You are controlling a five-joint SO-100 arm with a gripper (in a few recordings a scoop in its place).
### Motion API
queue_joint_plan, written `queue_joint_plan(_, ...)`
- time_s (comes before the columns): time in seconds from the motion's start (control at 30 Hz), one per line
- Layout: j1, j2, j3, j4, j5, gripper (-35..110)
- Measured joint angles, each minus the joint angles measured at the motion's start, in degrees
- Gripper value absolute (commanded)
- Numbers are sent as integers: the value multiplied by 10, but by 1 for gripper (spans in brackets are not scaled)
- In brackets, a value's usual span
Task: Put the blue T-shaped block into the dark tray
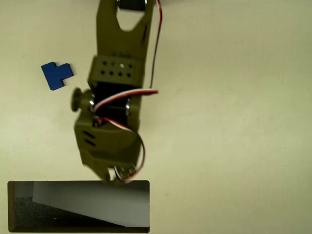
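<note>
In the overhead view, one blue T-shaped block [56, 75] lies flat on the pale desk [234, 122], upper left, apart from the arm, and one dark tray [78, 229] sits at the lower left edge. The single olive-green arm [117, 73] reaches down the picture from the top. Its end effector [117, 176] hangs just above the tray's rim, fingers hidden beneath the wrist, so I cannot tell whether they are apart or together.

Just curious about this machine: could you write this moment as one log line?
block: blue T-shaped block on table, untouched | tray: dark tray without block | arm: above tray's top edge | jaws: hidden
</note>
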Motion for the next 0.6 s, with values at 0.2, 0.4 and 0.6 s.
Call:
queue_joint_plan(0.2,191,234,265,103,-215,0)
queue_joint_plan(0.4,428,240,464,10,-593,0)
queue_joint_plan(0.6,507,64,479,-261,-826,0)
